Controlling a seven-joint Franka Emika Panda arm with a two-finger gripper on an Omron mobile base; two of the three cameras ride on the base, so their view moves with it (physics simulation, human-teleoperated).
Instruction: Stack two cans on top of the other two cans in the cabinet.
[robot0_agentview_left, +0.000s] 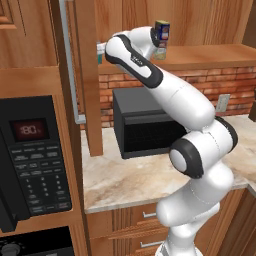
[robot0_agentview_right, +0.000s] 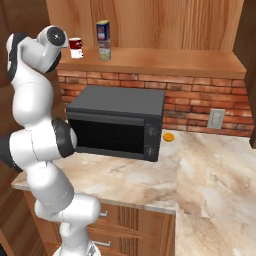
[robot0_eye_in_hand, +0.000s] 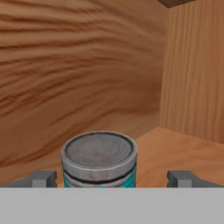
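Hand view has the jaws (robot0_eye_in_hand: 112, 179) spread wide, holding nothing, straddling the teal can (robot0_eye_in_hand: 99, 159) on the cabinet shelf (robot0_eye_in_hand: 183, 153). The blue-and-yellow can (robot0_agentview_right: 103, 30) already tops the beige one (robot0_agentview_right: 104, 50). Next: close, lift, carry onto the red-and-white can (robot0_agentview_right: 75, 47).

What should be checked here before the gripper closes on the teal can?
1. Gripper open: ok, fingertips stand wide apart.
2. Teal can between the fingertips: ok, roughly centred.
3. Teal can upright: ok, grey lid faces up.
4. Dark blue and yellow can already on the greenish-beige can: ok.
5. Red-and-white can top free for stacking: ok.
6. Fingers low enough on the can: cannot tell.
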